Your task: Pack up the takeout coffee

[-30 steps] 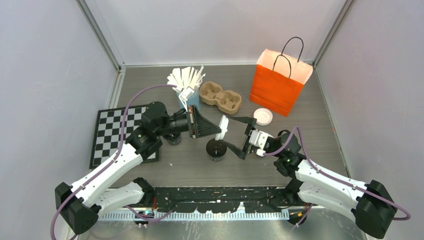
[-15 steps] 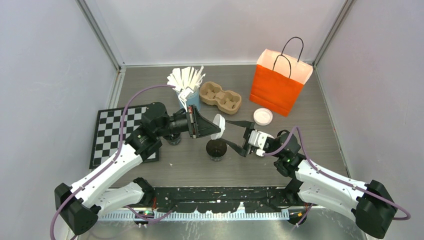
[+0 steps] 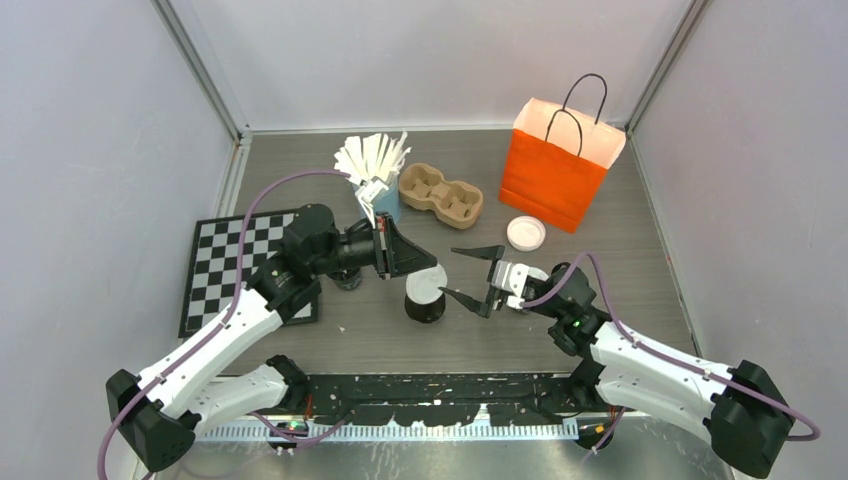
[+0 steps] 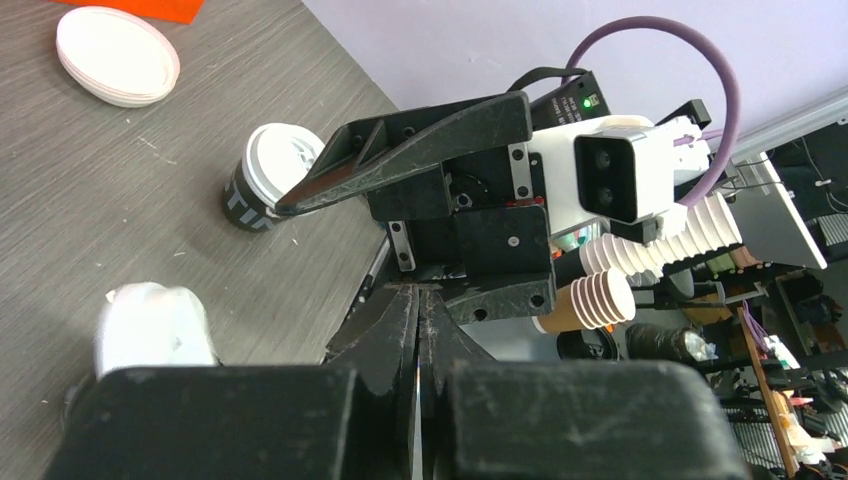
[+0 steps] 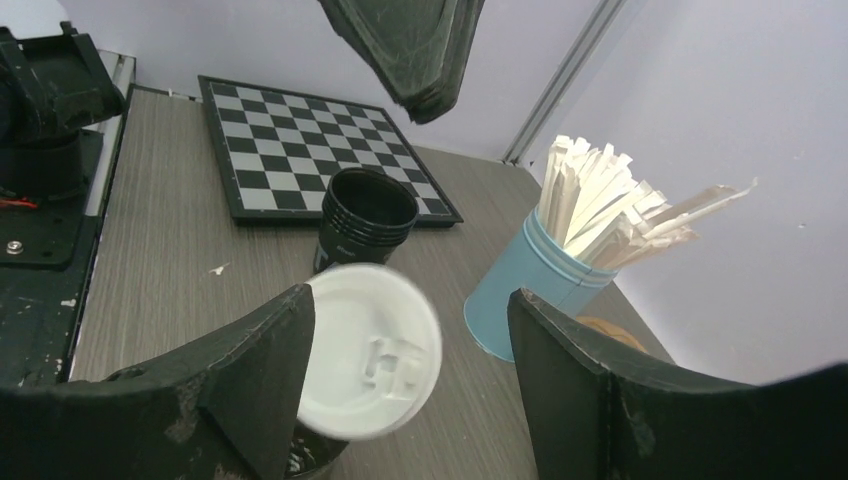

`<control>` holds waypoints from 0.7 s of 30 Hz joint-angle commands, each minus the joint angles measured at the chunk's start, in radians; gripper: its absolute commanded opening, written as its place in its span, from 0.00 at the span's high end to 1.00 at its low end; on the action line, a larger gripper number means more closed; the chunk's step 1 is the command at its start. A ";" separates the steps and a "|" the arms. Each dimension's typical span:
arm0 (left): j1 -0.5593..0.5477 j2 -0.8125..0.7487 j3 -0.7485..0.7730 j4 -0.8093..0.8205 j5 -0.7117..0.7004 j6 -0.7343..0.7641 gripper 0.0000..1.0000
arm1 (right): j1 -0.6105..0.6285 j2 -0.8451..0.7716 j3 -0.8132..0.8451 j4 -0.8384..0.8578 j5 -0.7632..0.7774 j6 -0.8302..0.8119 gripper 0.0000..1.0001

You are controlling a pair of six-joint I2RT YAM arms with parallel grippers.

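One dark takeout cup (image 3: 425, 310) stands on the surface (image 3: 600, 200), a little toward 6 o'clock from its middle. A single white lid (image 3: 425, 284) is in the air above its mouth, tilted rather than seated flat. A second dark cup (image 5: 362, 240) stands open at about 9 o'clock from the first, near the right edge of the one chessboard (image 3: 225, 265). That makes three cups by my count, with a lidded one partly hidden under my right pincer. The second cup's top shows several rims, so I cannot tell whether it is one cup or a nest. My left pincer (image 3: 435, 266) is clenched on nothing, its tip at 12 o'clock of the lid and clear of it in the right wrist view. My right pincer (image 3: 446, 270) is spread wide at 3 o'clock of the takeout cup. The lid shows between its two fingers, hard by one and well apart from the other, and I cannot tell whether the near one touches it. A small stack of spare lids (image 3: 526, 233), too thin to count, lies at 2 o'clock of that cup. One orange bag (image 3: 552, 175) stands upright toward 1 o'clock. One two-well cardboard carrier (image 3: 441, 195) sits at 12, and one light-blue cup (image 5: 520, 290) of white sticks (image 5: 600, 200) at 11.
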 commanded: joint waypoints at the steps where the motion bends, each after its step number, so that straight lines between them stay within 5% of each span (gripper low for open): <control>1: 0.004 -0.002 0.018 0.023 0.017 0.018 1.00 | 0.005 -0.018 -0.018 0.041 0.019 0.015 0.25; 3: 0.004 0.001 0.031 -0.037 -0.015 0.068 1.00 | 0.005 -0.035 -0.028 0.046 0.035 0.038 0.24; 6: 0.003 0.011 0.091 -0.325 -0.216 0.247 0.79 | 0.004 -0.084 -0.048 0.040 0.086 0.107 0.25; 10: 0.004 0.043 0.113 -0.520 -0.424 0.394 0.65 | 0.005 -0.159 -0.068 -0.039 0.192 0.194 0.25; 16: 0.004 0.103 0.070 -0.411 -0.237 0.460 0.46 | 0.005 -0.182 -0.003 -0.227 0.398 0.433 0.28; 21: 0.004 0.223 0.149 -0.552 -0.354 0.484 0.46 | 0.005 -0.151 0.145 -0.585 0.557 0.597 0.31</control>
